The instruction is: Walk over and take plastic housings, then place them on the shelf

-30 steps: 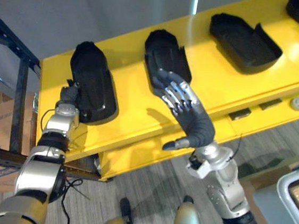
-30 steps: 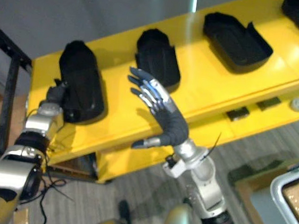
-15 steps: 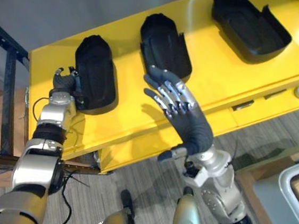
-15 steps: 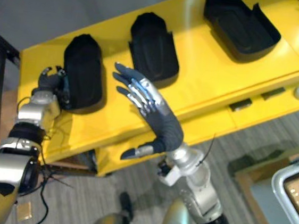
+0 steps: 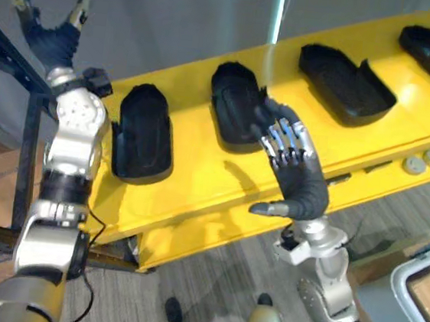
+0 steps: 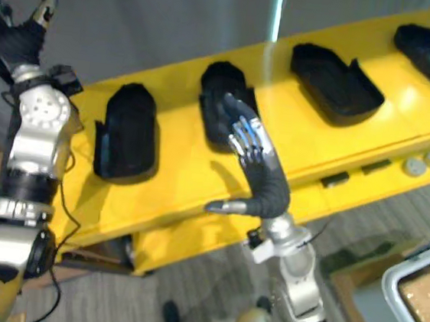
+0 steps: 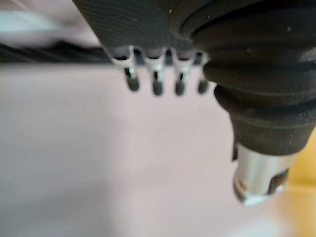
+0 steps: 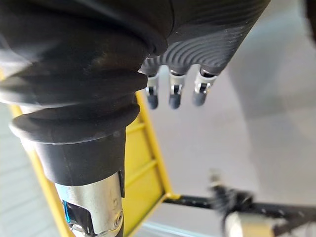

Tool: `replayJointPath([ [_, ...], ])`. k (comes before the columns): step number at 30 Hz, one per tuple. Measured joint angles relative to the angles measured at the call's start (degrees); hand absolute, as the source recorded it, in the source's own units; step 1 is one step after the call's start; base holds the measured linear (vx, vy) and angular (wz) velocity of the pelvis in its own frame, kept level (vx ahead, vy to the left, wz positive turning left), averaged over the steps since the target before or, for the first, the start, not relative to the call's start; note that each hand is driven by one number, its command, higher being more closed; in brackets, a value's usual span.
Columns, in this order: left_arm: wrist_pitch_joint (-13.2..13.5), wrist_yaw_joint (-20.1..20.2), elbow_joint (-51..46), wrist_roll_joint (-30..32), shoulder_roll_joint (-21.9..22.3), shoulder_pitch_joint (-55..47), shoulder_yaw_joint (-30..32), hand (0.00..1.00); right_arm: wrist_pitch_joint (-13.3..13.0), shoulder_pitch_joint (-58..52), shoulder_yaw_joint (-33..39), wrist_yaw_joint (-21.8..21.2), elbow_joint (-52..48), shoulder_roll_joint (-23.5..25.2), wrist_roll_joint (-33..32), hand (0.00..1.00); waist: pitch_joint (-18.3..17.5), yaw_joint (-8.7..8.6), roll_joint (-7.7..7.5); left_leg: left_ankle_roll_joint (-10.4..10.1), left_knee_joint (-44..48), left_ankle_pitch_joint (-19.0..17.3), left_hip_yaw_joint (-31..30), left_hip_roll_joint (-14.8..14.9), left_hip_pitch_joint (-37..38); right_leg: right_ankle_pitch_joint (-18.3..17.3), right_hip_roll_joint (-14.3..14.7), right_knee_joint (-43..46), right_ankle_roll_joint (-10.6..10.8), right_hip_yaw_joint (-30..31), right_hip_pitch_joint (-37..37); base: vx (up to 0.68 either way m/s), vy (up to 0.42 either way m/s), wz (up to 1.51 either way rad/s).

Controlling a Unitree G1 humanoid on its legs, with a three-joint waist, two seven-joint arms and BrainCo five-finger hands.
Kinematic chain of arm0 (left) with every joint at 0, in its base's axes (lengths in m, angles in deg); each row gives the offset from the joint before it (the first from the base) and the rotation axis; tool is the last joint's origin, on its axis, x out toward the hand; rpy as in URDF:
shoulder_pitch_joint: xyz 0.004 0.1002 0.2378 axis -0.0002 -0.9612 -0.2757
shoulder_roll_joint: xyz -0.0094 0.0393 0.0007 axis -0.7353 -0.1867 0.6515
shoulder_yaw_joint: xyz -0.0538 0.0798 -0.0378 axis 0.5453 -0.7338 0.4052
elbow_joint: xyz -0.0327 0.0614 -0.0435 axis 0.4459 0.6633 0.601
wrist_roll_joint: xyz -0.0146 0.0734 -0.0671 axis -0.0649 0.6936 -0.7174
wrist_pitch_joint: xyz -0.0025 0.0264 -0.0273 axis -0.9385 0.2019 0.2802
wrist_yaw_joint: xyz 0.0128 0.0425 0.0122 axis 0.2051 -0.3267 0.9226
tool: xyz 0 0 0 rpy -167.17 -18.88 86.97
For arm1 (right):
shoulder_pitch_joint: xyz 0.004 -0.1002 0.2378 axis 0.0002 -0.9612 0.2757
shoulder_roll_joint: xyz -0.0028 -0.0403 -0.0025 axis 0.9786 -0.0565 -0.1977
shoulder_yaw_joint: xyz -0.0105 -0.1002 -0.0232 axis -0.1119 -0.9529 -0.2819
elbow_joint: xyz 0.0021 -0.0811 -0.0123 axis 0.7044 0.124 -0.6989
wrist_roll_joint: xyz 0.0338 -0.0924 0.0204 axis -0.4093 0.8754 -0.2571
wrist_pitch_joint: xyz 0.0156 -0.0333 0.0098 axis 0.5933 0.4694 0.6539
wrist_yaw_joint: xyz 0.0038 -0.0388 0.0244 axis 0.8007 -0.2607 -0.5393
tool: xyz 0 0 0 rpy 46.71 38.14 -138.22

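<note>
Housings, left eye view: black plastic housings lie in a row on the yellow bench, none grasped; spaced apart, I judge, so each can be lifted singly
Left robot hand, left eye view: my left robot hand is high beside the dark rack frame; fingers spread, empty
Right robot hand, right eye view: my right robot hand hovers over the second housing; fingers straight, thumb out, holding nothing
Left wrist view: fingers relaxed; nothing between them
Right wrist view: fingers straight, holding nothing

Four black plastic housings lie in a row on a long yellow table. The right hand is up in front of the second housing from the left, fingers straight and thumb sticking out. The left hand is up high past the table's end, fingers spread wide.
</note>
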Motion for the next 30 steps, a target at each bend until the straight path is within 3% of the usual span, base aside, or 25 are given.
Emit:
replayJointPath([
  [2, 1.4, 3.0, -13.4, 0.8, 5.3, -11.5, 0.5, 0.0, 0.0, 0.0, 0.7, 2.3, 0.5, 0.4, 2.5, 0.0, -1.9, 1.6, 0.07, 0.0, 0.0, -0.1, -0.3, 0.1, 0.8, 0.0, 0.1, -1.7, 0.0, -1.3, 2.5, 0.05, -0.023, 0.27],
  [4, 2.2, 8.9, -23.0, 1.6, 11.0, -24.9, 0.1, 0.0, 0.1, 0.0, 2.2, 4.3, 0.7, 0.3, 3.5, 0.0, -3.0, 3.05, 0.2, -0.1, 0.0, -0.2, -2.0, 0.5, 0.8, 0.1, 0.6, -3.3, 0.0, -4.3, 5.1, 0.02, -0.038, 0.58],
  [7, 3.9, 14.9, -26.5, 0.9, 16.4, -38.8, 0.1, 0.0, 0.3, -0.8, 3.8, 5.5, 0.9, 0.5, 3.5, 0.0, -3.1, 5.98, -0.1, -0.1, 0.0, -0.5, -3.9, 0.8, 0.5, 0.4, 1.1, -4.9, -0.3, -6.9, 7.3, -0.06, -0.015, 0.48],
  [9, 6.9, 17.9, -26.9, -3.3, 18.9, -47.9, -0.2, 0.0, 0.4, -3.0, 3.6, 5.6, 1.0, 1.3, 4.4, 0.0, -4.1, 7.91, -0.93, 0.2, -0.3, -0.6, -5.0, 0.5, -0.5, 0.5, 1.1, -6.5, -0.4, -8.9, 8.1, -0.08, -0.003, 0.38],
  [12, 9.7, 17.1, -26.5, -2.3, 20.1, -52.7, -0.9, 0.0, 0.4, -5.5, 2.6, 6.1, 1.0, 2.8, 5.1, 0.0, -4.7, 8.72, -1.94, 0.3, -0.4, -0.2, -4.9, 0.4, -1.9, 0.0, 1.1, -7.6, -0.4, -9.3, 7.9, -0.07, 0.01, 0.24],
  [15, 13.5, 17.6, -22.9, -4.7, 21.3, -56.8, -3.3, 0.0, -0.3, -8.8, 1.3, 11.9, 3.0, 3.3, 10.5, 0.0, -6.2, 8.82, -3.67, 0.3, -0.5, 0.9, -5.2, 0.1, -3.3, 0.8, 1.1, -7.7, -0.8, -9.1, 7.0, 0.02, 0.014, 0.1],
  [18, 14.1, 17.7, -18.1, -5.1, 22.3, -59.0, -6.3, 0.0, -0.3, -11.2, 1.3, 16.0, 5.8, 4.6, 12.6, 0.0, -6.7, 8.9, -4.64, 0.1, -0.5, 1.2, -5.8, 0.0, -3.5, 1.6, 1.2, -7.7, -0.7, -9.3, 7.1, 0.04, -0.009, 0.09],
  [21, 16.5, 14.8, -13.7, -4.3, 24.2, -60.5, -9.0, 0.0, -1.4, -14.3, 1.5, 22.9, 8.0, 5.1, 17.6, 0.0, -6.8, 8.93, -4.79, 0.2, -0.6, 1.2, -5.9, 0.1, -3.8, 1.5, 1.2, -7.7, -0.9, -9.3, 6.8, 0.0, 0.0, 0.0],
  [23, 18.6, 7.5, -8.6, -1.1, 24.7, -60.4, -7.8, 0.0, -3.5, -17.6, 3.8, 31.3, 9.1, 5.7, 23.1, 0.0, -7.0, 8.97, -4.48, 0.1, -0.6, 1.3, -5.8, 0.3, -4.3, 1.1, 1.4, -7.6, -1.5, -9.2, 6.0, 0.0, 0.0, 0.0],
  [25, 18.6, 3.6, -3.9, -0.5, 25.1, -60.3, -4.8, 0.0, -3.8, -19.6, 6.8, 37.4, 9.7, 6.8, 27.2, 0.0, -7.0, 8.89, -4.39, 0.1, -0.6, 1.4, -5.6, 0.6, -4.3, 1.1, 1.6, -7.6, -1.6, -9.0, 5.9, -0.01, -0.017, -0.06],
  [27, 18.5, -1.2, 5.0, -1.2, 25.8, -60.6, 0.8, 0.0, -3.3, -23.3, 14.1, 47.3, 11.1, 8.2, 31.9, 0.0, -7.0, 8.94, -4.5, 0.0, -0.6, 1.4, -4.4, 1.2, -4.3, 1.3, 2.1, -7.5, -1.9, -7.9, 5.0, 0.0, -0.027, -0.21],
  [30, 18.5, -4.4, 13.2, -2.8, 26.1, -62.2, 6.6, 0.0, -2.9, -27.5, 26.4, 58.5, 16.8, 11.0, 33.1, 0.0, -6.7, 8.68, -4.97, -0.1, -0.6, 1.4, -3.6, 1.9, -4.3, 1.8, 2.8, -7.8, -2.1, -7.1, 4.8, 0.01, -0.033, -0.18],
])
